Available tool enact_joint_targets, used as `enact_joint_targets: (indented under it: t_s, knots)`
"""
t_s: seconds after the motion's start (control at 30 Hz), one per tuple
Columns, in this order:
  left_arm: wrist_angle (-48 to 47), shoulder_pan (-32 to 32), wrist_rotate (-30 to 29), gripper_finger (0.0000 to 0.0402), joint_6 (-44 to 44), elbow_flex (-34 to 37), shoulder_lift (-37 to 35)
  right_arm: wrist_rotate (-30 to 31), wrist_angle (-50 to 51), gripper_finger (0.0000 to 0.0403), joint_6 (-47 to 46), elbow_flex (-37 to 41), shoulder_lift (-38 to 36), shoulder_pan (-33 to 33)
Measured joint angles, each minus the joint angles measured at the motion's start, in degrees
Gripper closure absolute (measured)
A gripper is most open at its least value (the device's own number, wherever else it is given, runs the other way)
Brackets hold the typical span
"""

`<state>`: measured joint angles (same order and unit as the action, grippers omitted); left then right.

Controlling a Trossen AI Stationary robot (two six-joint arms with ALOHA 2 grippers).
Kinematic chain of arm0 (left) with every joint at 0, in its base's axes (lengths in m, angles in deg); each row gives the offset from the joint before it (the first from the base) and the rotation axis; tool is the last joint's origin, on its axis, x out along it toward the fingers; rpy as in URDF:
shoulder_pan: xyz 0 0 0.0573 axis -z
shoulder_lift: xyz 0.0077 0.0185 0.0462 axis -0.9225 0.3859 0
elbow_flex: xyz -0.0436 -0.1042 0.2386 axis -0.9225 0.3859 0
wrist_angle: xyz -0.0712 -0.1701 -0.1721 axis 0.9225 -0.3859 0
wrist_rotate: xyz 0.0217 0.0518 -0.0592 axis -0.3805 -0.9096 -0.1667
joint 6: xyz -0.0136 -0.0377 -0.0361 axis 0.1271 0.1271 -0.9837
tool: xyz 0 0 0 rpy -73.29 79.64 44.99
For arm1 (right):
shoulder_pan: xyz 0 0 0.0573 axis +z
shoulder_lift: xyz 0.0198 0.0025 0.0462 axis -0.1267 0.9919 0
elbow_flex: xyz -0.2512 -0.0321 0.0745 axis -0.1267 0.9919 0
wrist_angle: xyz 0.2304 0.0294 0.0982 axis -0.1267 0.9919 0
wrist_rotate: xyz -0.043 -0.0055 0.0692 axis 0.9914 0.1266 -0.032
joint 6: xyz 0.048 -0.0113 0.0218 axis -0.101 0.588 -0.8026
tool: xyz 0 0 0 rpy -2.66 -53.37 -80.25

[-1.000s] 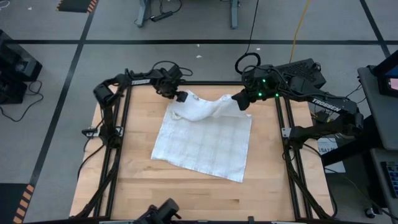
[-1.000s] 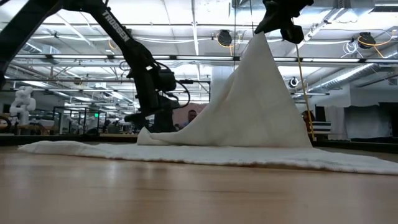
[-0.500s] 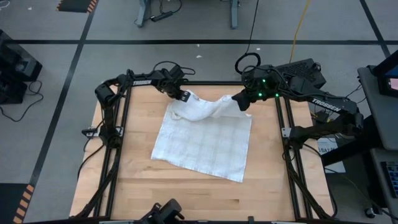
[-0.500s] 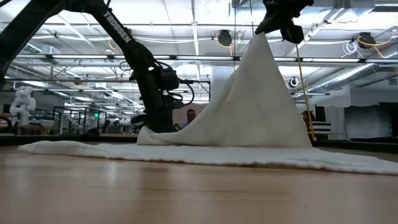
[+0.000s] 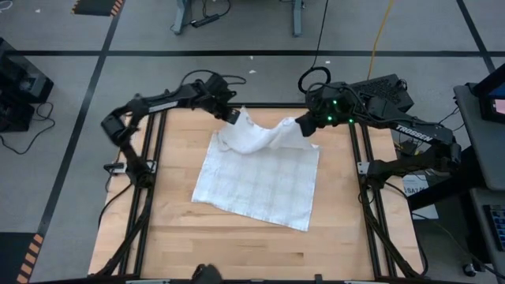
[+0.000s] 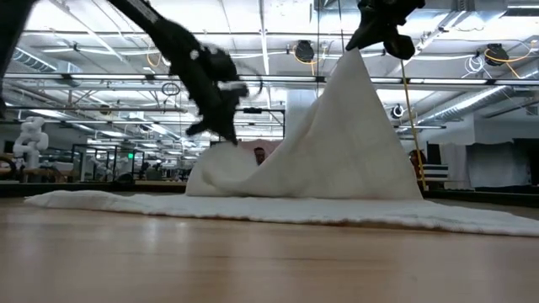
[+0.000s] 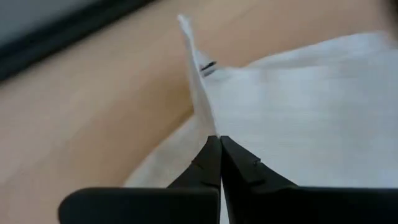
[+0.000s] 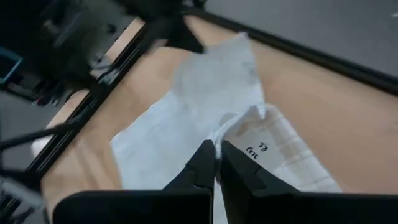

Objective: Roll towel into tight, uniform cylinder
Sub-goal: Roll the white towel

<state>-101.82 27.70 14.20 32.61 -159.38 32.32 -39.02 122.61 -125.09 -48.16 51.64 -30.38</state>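
floor [image 5: 63, 95]: grey, crossed by black tape lines
hazard strip [image 5: 96, 6]: orange-black, by the floor's far edge
table [image 5: 237, 244]: light wood top, black frame
ceiling [image 6: 278, 34]: white trusses, hanging lamps
cable [image 5: 381, 28]: yellow, across floor

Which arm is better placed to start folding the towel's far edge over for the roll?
Neither alone, probably. The left gripper and the right gripper each pinch a far corner of the towel, both lifted off the table, so both together.
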Motion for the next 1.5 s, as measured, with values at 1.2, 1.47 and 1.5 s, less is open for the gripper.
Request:
enact_joint_targets:
  t_s: [1.2, 1.47, 1.5]
  knots:
    - [8.1, 33.3, -19.2, 0.0278, -13.5, 7.2, -0.1, 6.6, -2.2, 0.0399, -1.4, 2.8, 0.1, -0.4]
    - [11.1, 37.9, -25.2, 0.0131, -4.8, 7.2, -0.5, 6.6, -2.2, 0.0399, -1.3, 2.9, 0.1, -0.4]
    - [12.5, 38.8, -27.3, 0.0119, -2.1, 7.2, -0.5, 6.6, -2.2, 0.0399, -1.4, 2.9, 0.1, -0.4]
